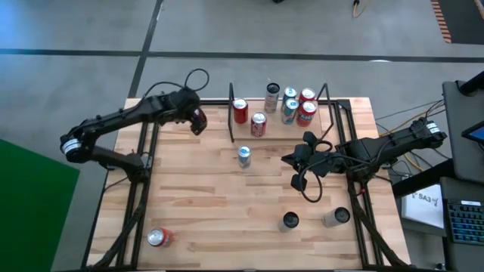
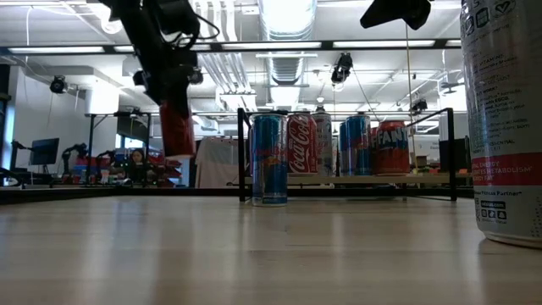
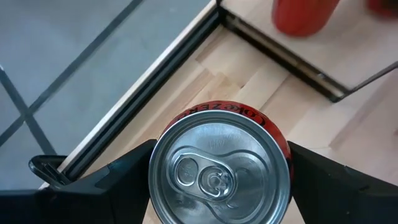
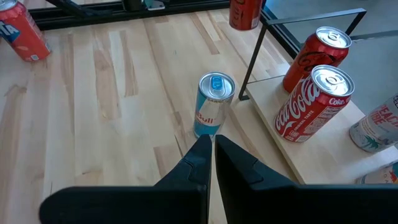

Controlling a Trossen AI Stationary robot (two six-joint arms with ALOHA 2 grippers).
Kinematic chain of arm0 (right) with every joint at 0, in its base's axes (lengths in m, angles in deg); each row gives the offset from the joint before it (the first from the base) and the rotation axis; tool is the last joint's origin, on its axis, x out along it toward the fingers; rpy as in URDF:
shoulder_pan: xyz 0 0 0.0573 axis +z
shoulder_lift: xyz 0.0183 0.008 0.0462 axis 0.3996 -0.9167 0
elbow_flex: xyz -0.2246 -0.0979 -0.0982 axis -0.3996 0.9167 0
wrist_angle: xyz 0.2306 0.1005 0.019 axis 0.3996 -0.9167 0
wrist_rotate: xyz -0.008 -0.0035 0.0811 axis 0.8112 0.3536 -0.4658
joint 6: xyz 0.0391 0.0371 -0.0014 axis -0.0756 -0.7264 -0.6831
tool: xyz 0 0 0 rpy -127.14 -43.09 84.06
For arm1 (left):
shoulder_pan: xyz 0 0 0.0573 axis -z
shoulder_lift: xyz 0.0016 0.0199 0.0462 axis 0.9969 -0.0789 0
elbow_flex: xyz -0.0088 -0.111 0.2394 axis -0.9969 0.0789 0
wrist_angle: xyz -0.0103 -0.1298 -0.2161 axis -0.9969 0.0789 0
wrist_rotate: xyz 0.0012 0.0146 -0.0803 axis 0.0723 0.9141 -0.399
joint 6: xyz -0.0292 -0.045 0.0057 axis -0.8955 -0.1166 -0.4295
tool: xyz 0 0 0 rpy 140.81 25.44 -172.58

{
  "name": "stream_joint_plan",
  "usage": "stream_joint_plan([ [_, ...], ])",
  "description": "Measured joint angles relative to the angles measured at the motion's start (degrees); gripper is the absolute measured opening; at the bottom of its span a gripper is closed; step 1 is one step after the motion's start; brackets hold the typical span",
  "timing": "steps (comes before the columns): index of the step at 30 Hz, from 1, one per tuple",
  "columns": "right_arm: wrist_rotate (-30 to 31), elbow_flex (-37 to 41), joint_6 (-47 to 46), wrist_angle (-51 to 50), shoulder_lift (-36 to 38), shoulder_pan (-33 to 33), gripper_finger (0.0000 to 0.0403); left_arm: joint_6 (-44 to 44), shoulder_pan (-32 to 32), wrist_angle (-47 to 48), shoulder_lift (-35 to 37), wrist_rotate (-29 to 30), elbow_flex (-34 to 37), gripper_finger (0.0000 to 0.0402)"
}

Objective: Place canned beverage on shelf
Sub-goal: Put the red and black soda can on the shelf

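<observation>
gripping red coke zero can (image 3: 221,171), probably, left tool (image 3: 217,180) beside shelf (image 1: 314,127).

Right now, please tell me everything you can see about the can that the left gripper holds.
The can is red with a silver top and an unopened pull tab; black lettering runs along its upper edge. It looks like metal. The left gripper holds it upright, one dark finger on each side, lifted above the table in the low view, so only the fingers touch it. It hangs near the table's far left edge, just left of the shelf, not yet on it.
</observation>
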Motion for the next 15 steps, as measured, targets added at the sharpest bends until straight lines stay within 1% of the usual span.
stream_joint_plan([
  [10, 0.0, 0.0, 0.0, 0.1, 0.0, 0.0, 0.0012, -0.9, 2.7, -0.9, 8.5, 0.1, 0.0, 0.0297],
  [15, 0.0, 0.0, 0.0, 0.4, 0.0, 0.0, 0.0012, -0.9, 4.3, -1.0, 11.6, 0.1, -1.1, 0.0297],
])
